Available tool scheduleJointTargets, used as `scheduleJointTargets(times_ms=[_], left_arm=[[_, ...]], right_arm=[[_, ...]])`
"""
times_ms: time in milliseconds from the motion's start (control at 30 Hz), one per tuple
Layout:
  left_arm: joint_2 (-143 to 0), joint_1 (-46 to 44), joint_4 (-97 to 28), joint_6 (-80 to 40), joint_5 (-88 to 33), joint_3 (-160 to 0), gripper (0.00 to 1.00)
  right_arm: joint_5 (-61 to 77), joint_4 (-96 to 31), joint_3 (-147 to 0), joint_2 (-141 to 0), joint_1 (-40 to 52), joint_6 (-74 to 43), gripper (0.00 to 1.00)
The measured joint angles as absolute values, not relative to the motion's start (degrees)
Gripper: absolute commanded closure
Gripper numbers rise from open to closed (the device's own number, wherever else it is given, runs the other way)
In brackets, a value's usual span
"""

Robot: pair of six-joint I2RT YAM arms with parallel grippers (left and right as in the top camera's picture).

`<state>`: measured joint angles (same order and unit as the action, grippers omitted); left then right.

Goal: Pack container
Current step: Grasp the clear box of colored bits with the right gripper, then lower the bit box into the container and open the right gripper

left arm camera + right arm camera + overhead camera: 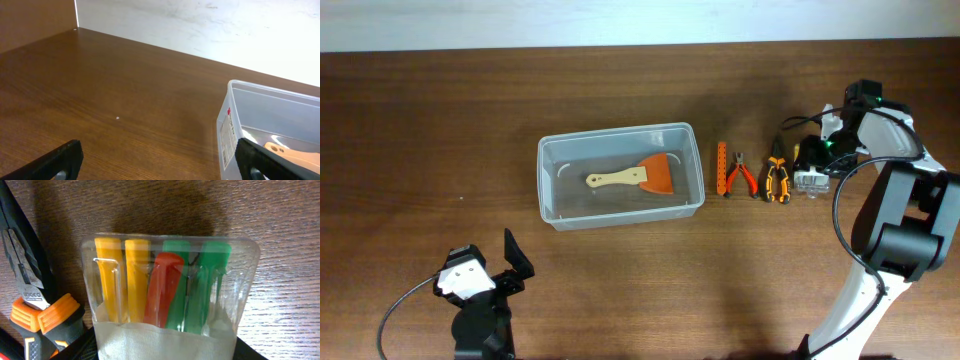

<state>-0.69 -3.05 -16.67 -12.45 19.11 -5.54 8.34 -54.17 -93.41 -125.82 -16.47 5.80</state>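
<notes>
Right gripper is crowding the small clear box, 3 o'clock of the container, likely to grab it; can't tell if it's pinching. Left gripper is idling, spread wide.

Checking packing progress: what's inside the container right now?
A scraper with wooden handle and orange blade lies in the container; nothing else shows, and nothing covers its floor overhead.

The table is brown wood grain with a soft sheen. The container is clear glossy plastic. The scraper has a pale wooden handle (blade smooth orange). The pliers are dark matt metal with orange-and-black grips. The small box is clear shiny plastic.
</notes>
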Motion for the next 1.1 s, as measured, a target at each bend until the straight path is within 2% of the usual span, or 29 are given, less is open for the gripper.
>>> scheduleJointTargets(times_ms=[100,167,300,567,733,933,1100], left_arm=[[-0.69,-3.05,-16.67,-12.45,19.09,-5.54,0.01],[-0.69,-3.05,-16.67,-12.45,19.11,-5.54,0.01],[-0.69,-3.05,-16.64,-12.45,19.11,-5.54,0.01],[-0.69,-3.05,-16.67,-12.45,19.11,-5.54,0.01],[-0.69,-3.05,-16.67,-12.45,19.11,-5.54,0.01],[-0.69,-3.05,-16.67,-12.45,19.09,-5.54,0.01],[-0.69,-3.05,-16.67,-12.45,19.11,-5.54,0.01]], right_arm=[[8.32,-54.15,-93.41,-125.80,-16.47,5.78,0.47],[8.34,-55.09,-93.67,-125.78,-16.47,5.76,0.53],[8.19,-63.94,-98.21,-126.37,-16.45,5.80,0.54],[11.46,-82.46,-134.61,-126.21,-12.69,5.78,0.56],[13.43,-89.67,-147.17,-123.90,-1.26,5.78,0.57],[14.04,-90.45,-147.11,-124.27,16.08,9.17,0.57],[11.94,-85.82,-144.31,-125.60,28.93,17.06,0.64]])
